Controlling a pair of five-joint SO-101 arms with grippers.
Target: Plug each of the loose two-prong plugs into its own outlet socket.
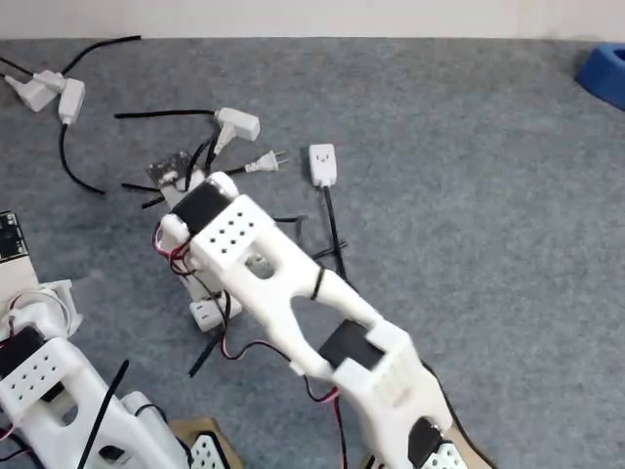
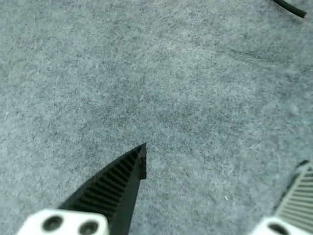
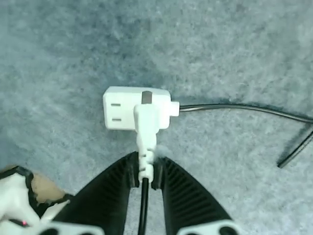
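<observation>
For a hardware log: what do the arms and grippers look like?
The right arm and left arm are white plastic shells with black motor blocks and dotted hole patterns. Red and black wires run along the right arm. The left gripper and right gripper have dark, ribbed, tapering fingers on white bases.

A grey, felt-like fabric covering (image 1: pixel 488 244) spreads over the whole tabletop, its nap fuzzy and slightly mottled. At the far right corner sits a bright blue, rounded plastic object (image 1: pixel 605 73), cut off by the edge so its full shape cannot be told. Beyond the far edge runs a pale cream strip of wall (image 1: pixel 293 18). Against the left edge lies a black board with small light marks (image 1: pixel 9 237) on a white block, partly out of view. At the near edge, left of the middle, a tan piece of cardboard (image 1: pixel 203 431) lies flat on the fabric.
</observation>
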